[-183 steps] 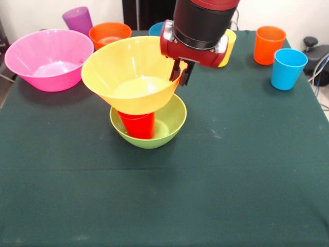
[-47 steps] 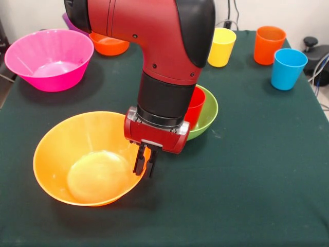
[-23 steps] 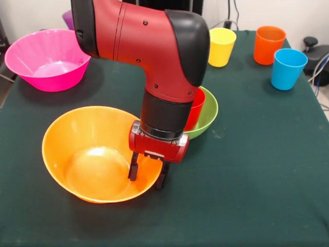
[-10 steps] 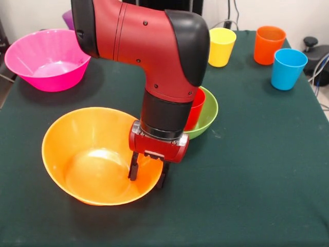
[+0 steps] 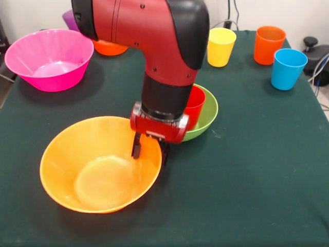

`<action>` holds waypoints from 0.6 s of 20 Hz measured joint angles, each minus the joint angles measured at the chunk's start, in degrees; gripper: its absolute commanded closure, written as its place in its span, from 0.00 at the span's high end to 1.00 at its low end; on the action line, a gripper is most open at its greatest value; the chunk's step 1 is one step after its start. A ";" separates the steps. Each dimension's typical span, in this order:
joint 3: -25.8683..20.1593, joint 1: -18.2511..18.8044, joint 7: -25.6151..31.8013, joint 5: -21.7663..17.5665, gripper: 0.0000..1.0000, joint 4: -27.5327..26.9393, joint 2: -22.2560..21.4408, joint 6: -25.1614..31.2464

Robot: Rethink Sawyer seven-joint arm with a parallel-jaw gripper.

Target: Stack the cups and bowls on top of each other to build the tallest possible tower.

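Your gripper (image 5: 150, 151) has its fingers spread open, straddling the yellow-orange bowl's (image 5: 100, 164) rim; red cup (image 5: 194, 105) sits inside the green bowl (image 5: 206, 116) just behind.

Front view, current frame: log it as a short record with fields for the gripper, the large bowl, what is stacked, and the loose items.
gripper: gripper open, one finger inside and one outside the right rim of the yellow-orange bowl
yellow-orange bowl: upright on the table, apart from the stack
stack: red cup standing in the green bowl
loose bowls: pink bowl; orange bowl, mostly hidden behind the arm
loose cups: yellow cup, orange cup, blue cup; purple cup barely visible
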State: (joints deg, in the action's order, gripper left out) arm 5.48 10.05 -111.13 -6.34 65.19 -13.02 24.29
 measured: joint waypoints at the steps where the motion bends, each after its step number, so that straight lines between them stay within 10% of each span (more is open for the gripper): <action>1: -0.07 0.03 0.00 0.34 1.00 1.44 -1.40 1.76; 12: -0.26 0.05 0.00 0.81 1.00 5.25 -6.67 7.82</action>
State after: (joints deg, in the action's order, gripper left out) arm 5.23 10.10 -111.13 -5.53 70.44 -19.69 32.11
